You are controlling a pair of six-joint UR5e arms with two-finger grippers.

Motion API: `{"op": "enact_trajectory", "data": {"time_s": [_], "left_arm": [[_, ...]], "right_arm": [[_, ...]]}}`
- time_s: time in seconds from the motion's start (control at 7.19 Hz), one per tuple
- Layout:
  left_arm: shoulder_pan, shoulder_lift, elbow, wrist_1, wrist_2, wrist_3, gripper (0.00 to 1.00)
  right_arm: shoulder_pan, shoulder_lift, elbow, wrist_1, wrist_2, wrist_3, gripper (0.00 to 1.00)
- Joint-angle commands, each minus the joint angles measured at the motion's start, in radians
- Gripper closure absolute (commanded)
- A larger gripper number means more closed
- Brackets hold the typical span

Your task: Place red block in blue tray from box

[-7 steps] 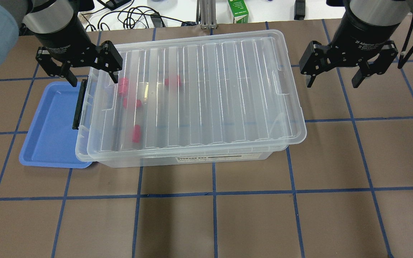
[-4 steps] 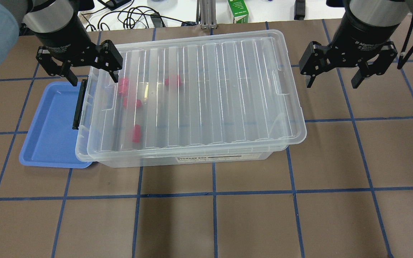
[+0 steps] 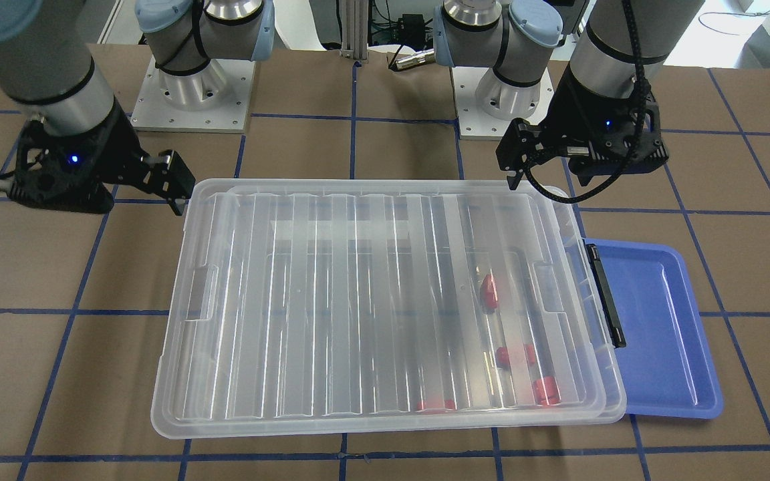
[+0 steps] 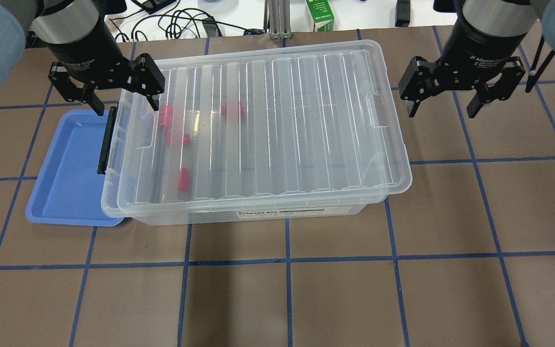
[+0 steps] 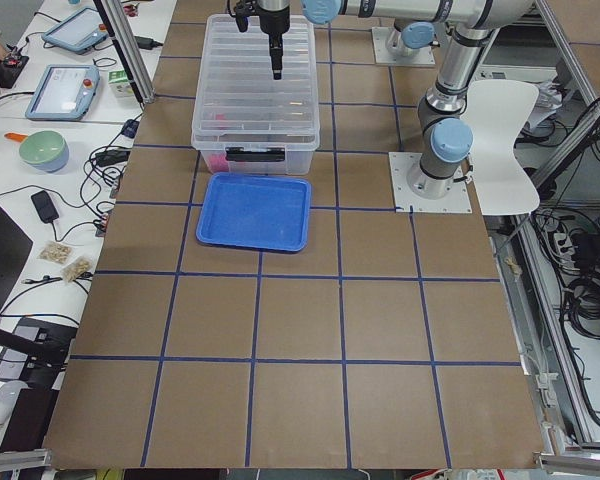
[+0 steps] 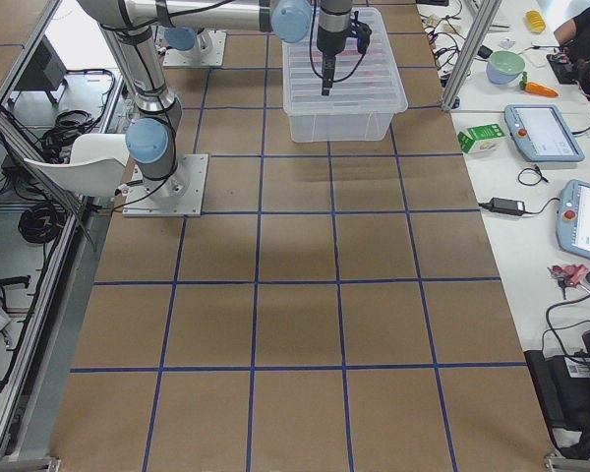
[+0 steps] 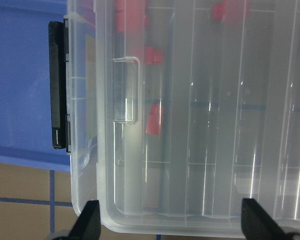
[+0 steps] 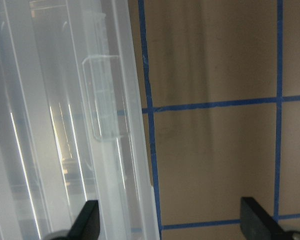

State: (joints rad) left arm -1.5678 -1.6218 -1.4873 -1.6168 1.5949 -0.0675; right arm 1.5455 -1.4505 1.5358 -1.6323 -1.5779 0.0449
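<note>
Under the left gripper [image 4: 124,107], fingers spread, the lidded box [image 4: 282,120] holds a red block [image 4: 165,115]; the blue tray [image 4: 65,178] lies just beside. The right gripper [image 4: 442,113], also spread, hovers off the far end

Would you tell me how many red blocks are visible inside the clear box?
4 red blocks, all in the box at its latch end: two close together by the latch, one nearer the robot, one toward the box's middle. The ribbed lid may hide another.
</note>
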Motion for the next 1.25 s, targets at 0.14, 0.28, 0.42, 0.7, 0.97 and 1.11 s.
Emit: {"op": "enact_trajectory", "data": {"time_s": [0.14, 0.28, 0.42, 0.7, 0.97, 1.11], "left_arm": [[0.0, 0.0, -0.001, 0.0, -0.001, 0.0, 0.0], [0.002, -0.001, -0.004, 0.002, 0.0, 0.002, 0.0], [0.002, -0.001, -0.005, 0.002, 0.0, 0.002, 0.0], [0.002, -0.001, -0.007, 0.003, 0.0, 0.002, 0.0], [0.002, -0.001, -0.007, 0.003, 0.0, 0.002, 0.0], [0.002, -0.001, -0.007, 0.003, 0.0, 0.002, 0.0]], "right_arm": [[0.001, 0.11, -0.003, -0.07, 0.009, -0.002, 0.0], [0.001, 0.137, -0.003, -0.143, 0.004, -0.002, 0.0], [0.001, 0.154, 0.0, -0.152, 0.001, -0.002, 0.0], [0.001, 0.176, 0.001, -0.153, 0.003, -0.002, 0.0], [-0.001, 0.205, 0.001, -0.153, 0.01, 0.0, 0.0], [-0.001, 0.213, 0.001, -0.155, 0.004, -0.002, 0.0]]}}
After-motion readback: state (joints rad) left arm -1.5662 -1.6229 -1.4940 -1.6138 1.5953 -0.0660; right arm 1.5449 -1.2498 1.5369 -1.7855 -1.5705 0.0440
